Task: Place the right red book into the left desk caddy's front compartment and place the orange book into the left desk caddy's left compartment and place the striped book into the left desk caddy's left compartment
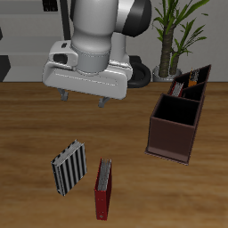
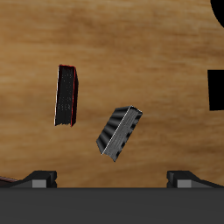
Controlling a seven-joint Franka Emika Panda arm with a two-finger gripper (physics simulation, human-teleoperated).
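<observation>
The striped book [image 1: 69, 166] [image 2: 120, 133] stands upright on the table near the front edge. My gripper [image 1: 84, 99] [image 2: 112, 179] hangs open and empty above the table, farther back than that book and apart from it. The left desk caddy [image 1: 201, 75], near-black with reddish rims, stands at the back beside the plant. The orange book [image 1: 189, 79] stands inside it. A small bit of red [image 1: 177, 89] shows at the caddy's nearer end; it is too small to tell whether it is the right red book.
A longer dark red book [image 1: 104, 189] [image 2: 67, 94] with a grey page edge stands beside the striped book. The near-black caddy has a dark reddish-brown front compartment. A potted plant [image 1: 178, 31] is at the back.
</observation>
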